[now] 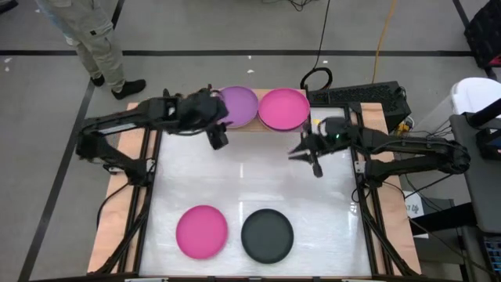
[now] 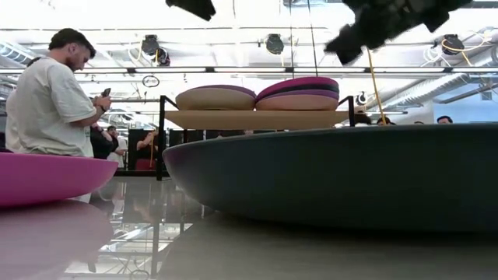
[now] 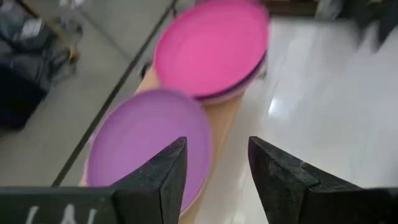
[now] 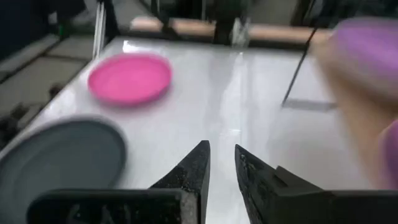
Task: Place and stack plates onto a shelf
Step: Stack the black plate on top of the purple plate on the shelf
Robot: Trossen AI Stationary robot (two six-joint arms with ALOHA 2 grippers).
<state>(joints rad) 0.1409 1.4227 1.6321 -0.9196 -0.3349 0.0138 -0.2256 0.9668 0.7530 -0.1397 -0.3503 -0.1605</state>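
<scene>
White table (image 1: pixel 250 180), pink plate (image 1: pixel 201 232), black plate (image 1: pixel 267 235), shelf (image 1: pixel 305 129)

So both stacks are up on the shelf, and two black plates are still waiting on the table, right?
Not quite. The high view shows only one black plate on the table; the other waiting plate is hot pink. The rest holds: the purple-topped stack and the pink-topped stack both sit on the shelf.

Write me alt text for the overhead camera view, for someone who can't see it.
Seen from above, a purple plate and a hot pink plate top two stacks on a shelf at the table's far edge. Both grippers, left and right, hover empty nearby, while a pink plate and black plate wait near the front.
</scene>
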